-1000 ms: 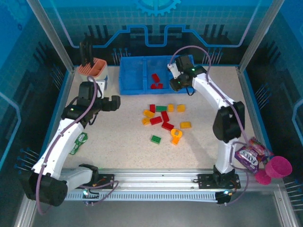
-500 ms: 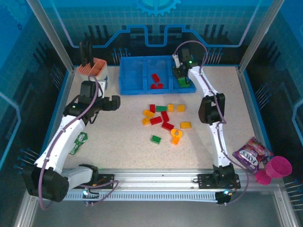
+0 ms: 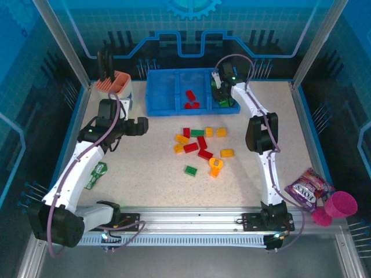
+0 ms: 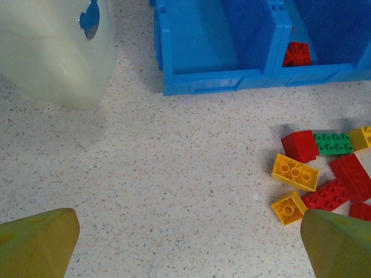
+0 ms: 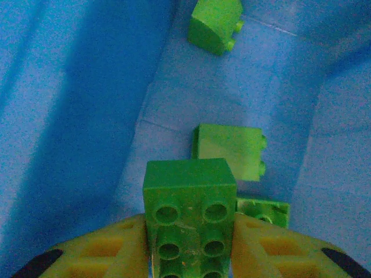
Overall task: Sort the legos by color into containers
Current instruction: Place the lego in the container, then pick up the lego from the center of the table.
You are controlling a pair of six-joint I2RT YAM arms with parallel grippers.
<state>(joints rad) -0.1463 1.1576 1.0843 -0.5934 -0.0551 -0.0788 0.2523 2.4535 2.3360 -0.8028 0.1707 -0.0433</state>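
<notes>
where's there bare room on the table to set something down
Bare table between the left hand and the brick pile; also the strip near the rail. Tray's left compartment is bare. Crowded: the pile, the right compartment by the right hand.

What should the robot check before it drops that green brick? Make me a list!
1. Green brick between right end effector fingers: ok.
2. Held over tray right compartment: ok.
3. Other bricks under it are green: ok.
4. Red bricks kept in middle compartment: ok.
5. Left end effector open, not over tray: ok.
6. Brick will land flat: cannot tell.
</notes>
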